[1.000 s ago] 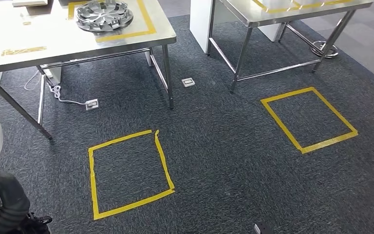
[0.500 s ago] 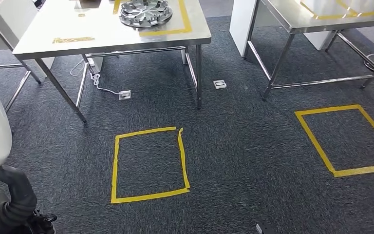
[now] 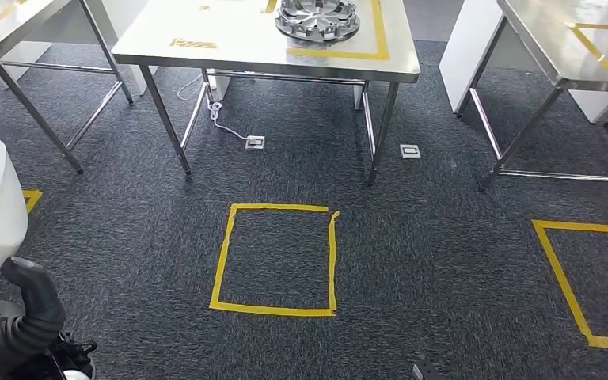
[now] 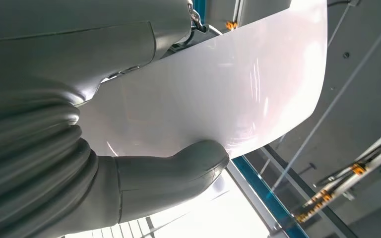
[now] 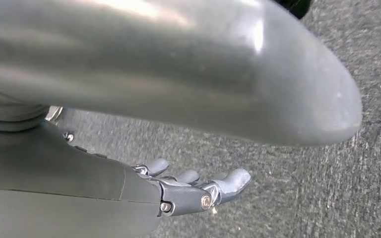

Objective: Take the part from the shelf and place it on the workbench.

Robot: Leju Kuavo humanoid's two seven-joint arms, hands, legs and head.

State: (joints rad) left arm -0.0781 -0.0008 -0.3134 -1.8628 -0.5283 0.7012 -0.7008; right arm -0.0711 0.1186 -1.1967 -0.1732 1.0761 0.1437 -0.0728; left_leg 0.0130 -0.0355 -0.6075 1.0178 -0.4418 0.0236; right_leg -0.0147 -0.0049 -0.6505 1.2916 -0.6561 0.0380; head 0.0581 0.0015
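Against the left hand [image 4: 129, 183] thumb, white part [image 4: 218, 94].

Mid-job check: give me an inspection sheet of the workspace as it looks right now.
Surface: steel workbench with a yellow tape outline on top.
Job's things: white part, resting against the left thumb.
Clutter: silver wheel cover inside the outline.
Hands: left hand holds the white part; right hand empty, fingers apart, above carpet.
Cables: white cable under the workbench, leading to a floor socket.
Surroundings: yellow tape square on the carpet; steel tables at left and right.
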